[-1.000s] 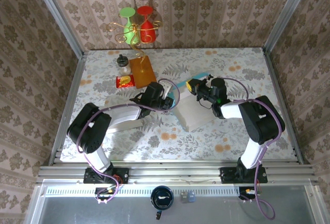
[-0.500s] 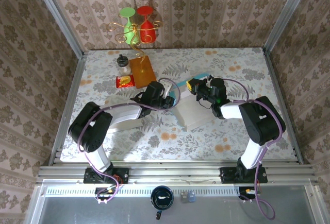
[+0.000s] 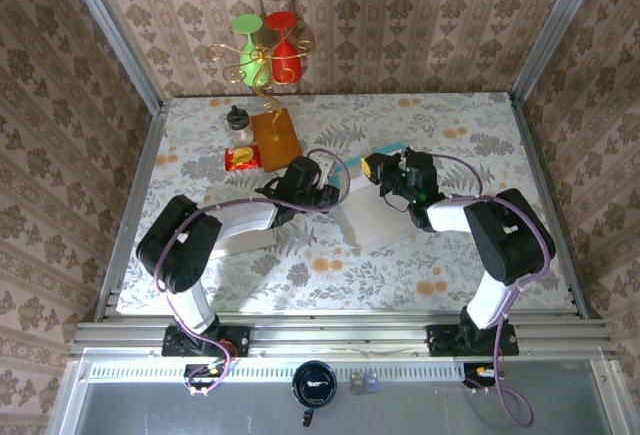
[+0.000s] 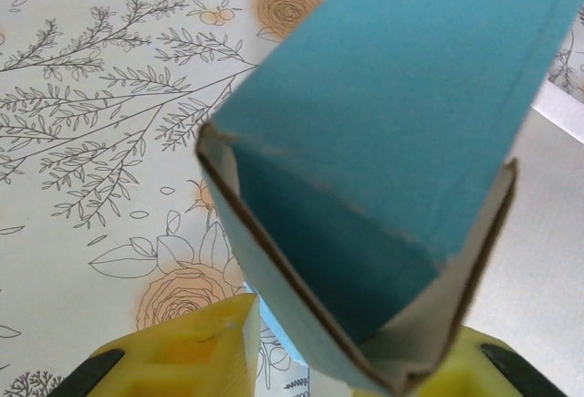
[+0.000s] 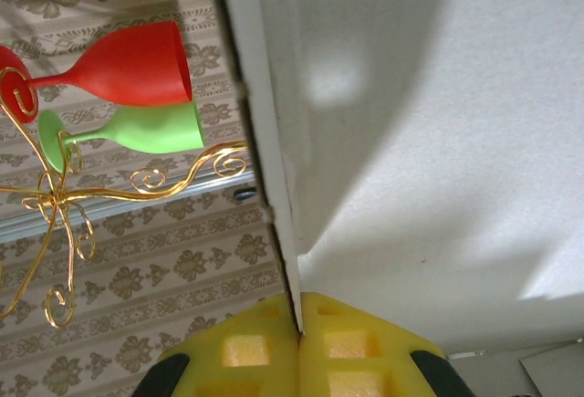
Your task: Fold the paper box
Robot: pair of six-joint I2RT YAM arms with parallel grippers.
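So the paper box (image 3: 372, 223) is found mid-table (image 3: 470, 135), half formed and sandwiched between the two claws. The left gripper (image 3: 328, 193) is parked at its left edge and the right gripper (image 3: 374, 168) at its far edge.

The right one is clamped tight on the box. In the right wrist view the thin edge of a white panel (image 5: 401, 141) is seen running straight down into the seam between the yellow fingers (image 5: 246, 349), which are pressed together.

The left one is less clear. In the left wrist view a folded teal corner (image 4: 383, 141) is straddled by the fingers (image 4: 192, 360), its point aimed down into the gap. Whether it is actually pinched or just loosely bracketed can't be told.

What the next fold seems to hinge on: the box lies to the right of the left claw and on the near side of the right claw. Its length looks to be laid roughly far-to-near with a bit of a slant. Both claws are right at it, so neither arm is really favoured. The teal wall is probably best pushed in from the left while the far edge is kept anchored
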